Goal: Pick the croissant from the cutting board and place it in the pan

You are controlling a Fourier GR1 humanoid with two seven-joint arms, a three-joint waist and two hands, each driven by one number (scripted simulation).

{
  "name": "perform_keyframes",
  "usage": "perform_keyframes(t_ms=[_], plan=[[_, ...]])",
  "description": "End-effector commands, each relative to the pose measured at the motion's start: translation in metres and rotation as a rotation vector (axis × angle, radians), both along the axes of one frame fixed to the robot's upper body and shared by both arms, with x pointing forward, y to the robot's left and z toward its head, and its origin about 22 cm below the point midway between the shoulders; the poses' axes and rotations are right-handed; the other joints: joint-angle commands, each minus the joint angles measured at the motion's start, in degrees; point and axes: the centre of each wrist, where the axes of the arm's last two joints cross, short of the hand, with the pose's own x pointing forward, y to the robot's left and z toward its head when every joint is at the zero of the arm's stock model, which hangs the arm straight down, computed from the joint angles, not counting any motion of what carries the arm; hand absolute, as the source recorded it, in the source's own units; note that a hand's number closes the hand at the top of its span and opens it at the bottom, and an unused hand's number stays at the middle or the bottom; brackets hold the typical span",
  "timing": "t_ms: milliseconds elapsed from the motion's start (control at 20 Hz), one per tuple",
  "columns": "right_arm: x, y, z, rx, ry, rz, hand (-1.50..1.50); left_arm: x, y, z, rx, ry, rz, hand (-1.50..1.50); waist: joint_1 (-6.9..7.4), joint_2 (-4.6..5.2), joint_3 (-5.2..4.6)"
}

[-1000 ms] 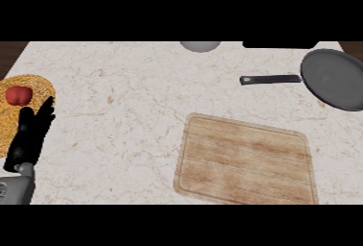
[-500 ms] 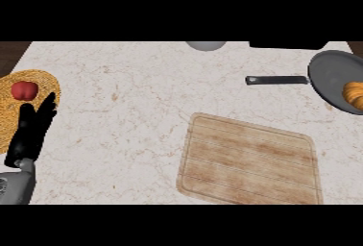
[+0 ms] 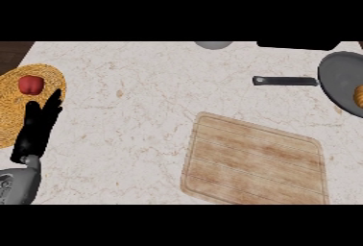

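Croissant (image 3: 358,96): lies inside the pan (image 3: 339,77), at the view's right edge, only partly in frame. It rests on the pan's floor near the lower right of what shows. No hand is touching it.

Board (image 3: 254,166): bare, nothing on it. It sits well apart from the pan, below and left of it, tilted slightly on the counter (image 3: 149,110).

Progress, as judged: the placing looks complete, since the croissant is in the pan and off the board. What may remain is only to confirm it is settled; the cut-off edge prevents a full check.

Pan handle (image 3: 285,80): points left, toward the counter's middle, above the board's upper right corner.

Left hand (image 3: 39,127): at the view's left, fingers straight and together, holding nothing, overlapping the edge of a woven mat (image 3: 18,110). A red fruit (image 3: 30,84) sits on that mat just above the fingertips.

Right hand: not visible; finger state unknown.

Open room: broad bare counter between mat and board. Along the far edge, a grey bowl (image 3: 213,44) and a dark object (image 3: 297,45) are cropped. The handle is the only thing jutting into the central area.
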Motion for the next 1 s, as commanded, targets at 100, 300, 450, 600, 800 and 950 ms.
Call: perform_keyframes(t_ms=[100,300,450,600,800,950], plan=[[0.004,0.008,-0.011,0.148,-0.069,0.029,-1.5,0.009,-0.01,0.006,0.001,-0.01,-0.024,0.0,0.41,0.69,0.18],[0.006,0.018,-0.023,0.154,-0.093,0.059,-1.5,0.007,-0.012,0.003,0.0,-0.016,-0.032,0.0,1.01,0.82,0.18],[0.004,0.018,-0.027,0.154,-0.159,0.038,-1.5,0.007,-0.008,0.009,0.007,-0.014,-0.014,0.0,0.85,0.58,0.23],[0.013,0.019,-0.009,0.148,-0.238,0.038,-1.5,0.008,-0.015,0.004,0.011,-0.02,-0.035,0.0,1.31,0.92,0.21],[0.012,0.013,-0.002,0.109,-0.384,-0.036,-1.5,0.005,0.002,0.008,0.012,-0.004,-0.024,0.0,1.4,0.75,0.19],[0.007,0.008,-0.005,0.084,-0.435,-0.074,-1.5,0.009,-0.005,0.003,0.006,-0.01,-0.012,0.0,0.16,0.58,0.06]])
